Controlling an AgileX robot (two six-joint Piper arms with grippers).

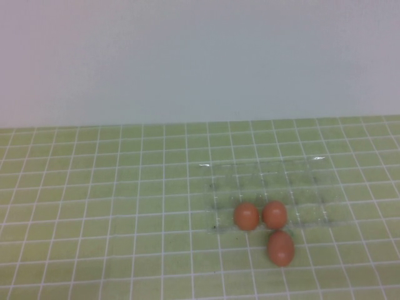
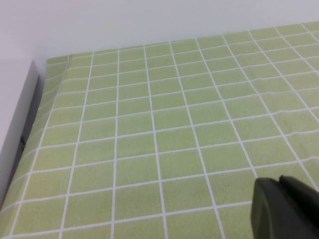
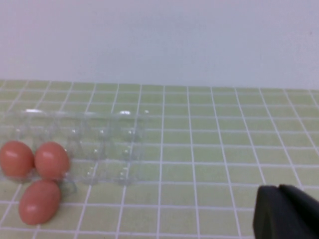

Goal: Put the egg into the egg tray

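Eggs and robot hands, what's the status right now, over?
Left gripper parked over bare cloth, right gripper back from the egg tray; neither holds anything. One egg lies outside the tray's near edge, two eggs sit in it. Nothing in the way.

Green cloth (image 2: 164, 149) with a white grid covers the table and fills most of the left wrist view. Grid lines run straight across the near squares; toward one side they waver slightly where the cloth ripples. A plain pale wall (image 2: 149, 20) stands behind the far edge of the cloth. A pale grey ledge or panel (image 2: 15, 114) runs along one side edge of the table, with a dark gap between it and the cloth. Part of the left gripper (image 2: 284, 209) shows in one corner: dark, matte, a blunt rounded shape above the cloth, touching nothing visible. No objects lie on the visible squares.
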